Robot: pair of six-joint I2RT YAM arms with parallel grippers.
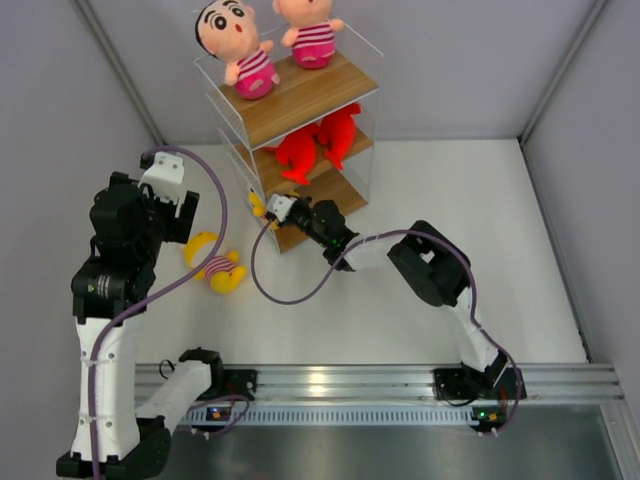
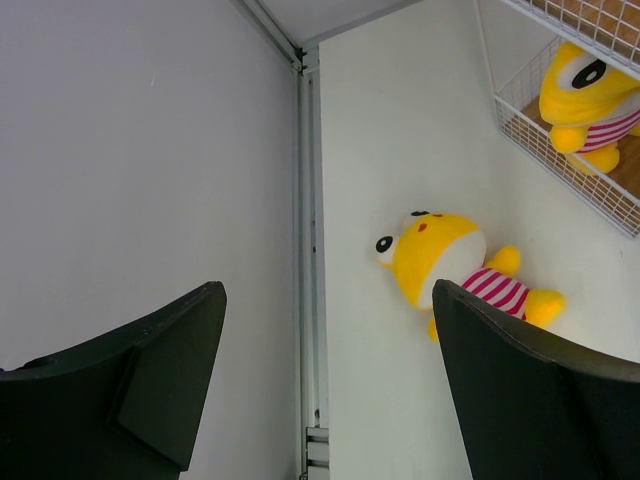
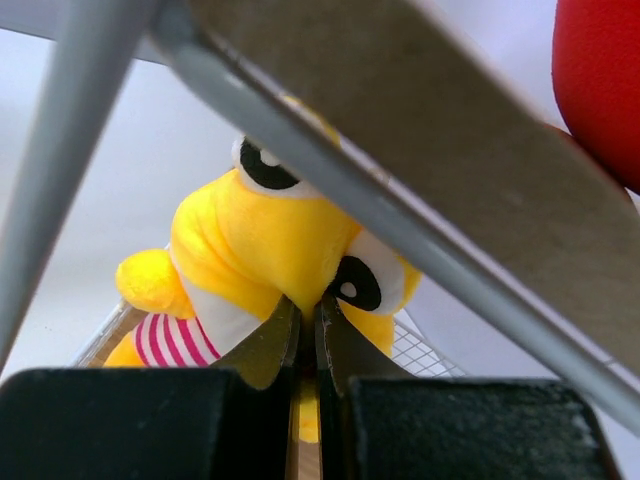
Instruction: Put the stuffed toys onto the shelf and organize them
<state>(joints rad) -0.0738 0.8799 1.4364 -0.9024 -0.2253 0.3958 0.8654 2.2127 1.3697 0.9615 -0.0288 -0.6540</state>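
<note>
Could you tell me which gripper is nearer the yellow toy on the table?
Left: left gripper open beside the yellow toy; right gripper pinches its twin on the shelf.

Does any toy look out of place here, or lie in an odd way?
Yes. One yellow figure lies flat on the table, left of the shelf and apart from it, on no tier. The second yellow figure, at the bottom tier, is pinched in the right gripper.
</note>
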